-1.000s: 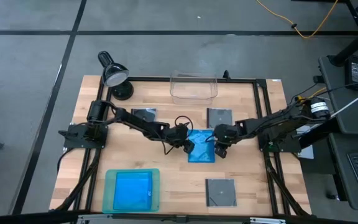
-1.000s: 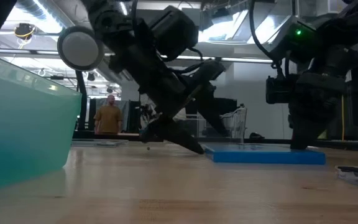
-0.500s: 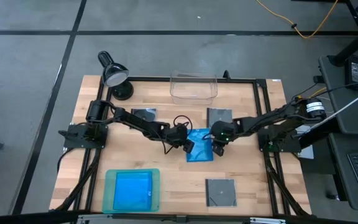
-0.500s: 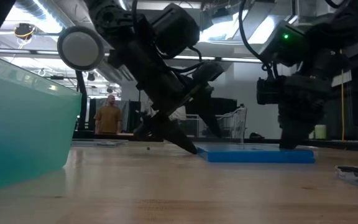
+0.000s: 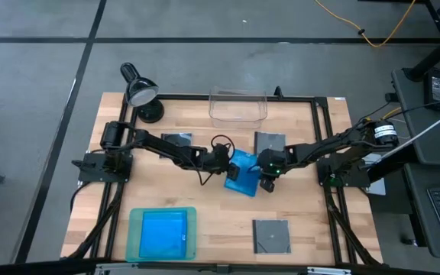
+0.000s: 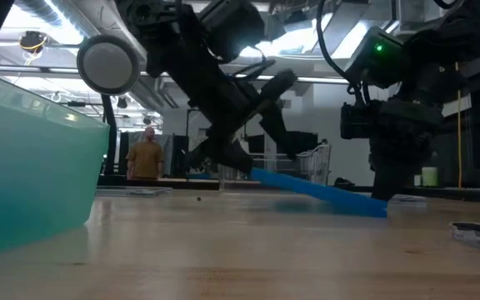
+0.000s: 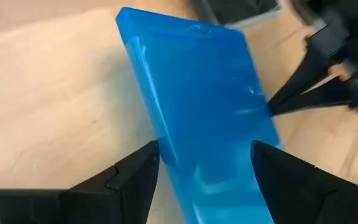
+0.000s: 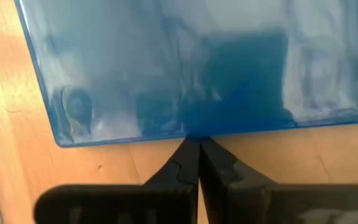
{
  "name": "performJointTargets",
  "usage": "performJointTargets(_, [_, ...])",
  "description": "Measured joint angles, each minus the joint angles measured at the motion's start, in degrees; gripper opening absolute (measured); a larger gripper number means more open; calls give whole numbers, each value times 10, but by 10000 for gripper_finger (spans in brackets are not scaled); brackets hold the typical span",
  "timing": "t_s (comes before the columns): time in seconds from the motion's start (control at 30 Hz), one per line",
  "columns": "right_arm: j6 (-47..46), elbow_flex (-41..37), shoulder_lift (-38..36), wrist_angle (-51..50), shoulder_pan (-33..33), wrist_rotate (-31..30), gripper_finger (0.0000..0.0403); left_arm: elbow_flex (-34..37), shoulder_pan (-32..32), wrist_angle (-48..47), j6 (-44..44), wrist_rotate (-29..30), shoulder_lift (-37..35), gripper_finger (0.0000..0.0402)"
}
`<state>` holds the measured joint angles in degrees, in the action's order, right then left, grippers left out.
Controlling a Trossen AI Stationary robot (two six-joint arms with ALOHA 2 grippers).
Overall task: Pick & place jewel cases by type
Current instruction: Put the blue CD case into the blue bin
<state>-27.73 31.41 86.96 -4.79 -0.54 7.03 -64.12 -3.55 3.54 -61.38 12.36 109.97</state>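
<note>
My left gripper (image 7: pixel 201 165) sits at the centre of the high view with its two dark fingers part open, clamped on the two long edges of a thin flat bright blue plastic jewel case (image 5: pixel 241 173). In the low view that case (image 6: pixel 319 191) is tilted, its left end raised in my grip and its right end down on the pale wooden table (image 6: pixel 240 250). My right gripper (image 8: pixel 197 152) has its fingers pressed together, tips right at the case's low edge. Another blue case (image 5: pixel 163 234) lies in the teal-green shallow tray (image 5: pixel 134 221) at lower left; small square dark grey cases rest at upper centre-left (image 5: pixel 178 140), upper centre-right (image 5: pixel 269 142) and lower right (image 5: pixel 271 235).
</note>
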Motion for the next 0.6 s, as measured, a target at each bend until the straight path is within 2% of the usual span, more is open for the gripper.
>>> performJointTargets(0.2, [0,3,2,23,0,-5,7,-6,-6,38,3,-58,-15,242])
performJointTargets(0.47, [-2,2,3,35,0,-5,7,-4,-10,7,2,-49,-8,241])
performJointTargets(0.6, [-2,2,2,35,0,-5,7,-4,-4,-14,6,-43,-10,222])
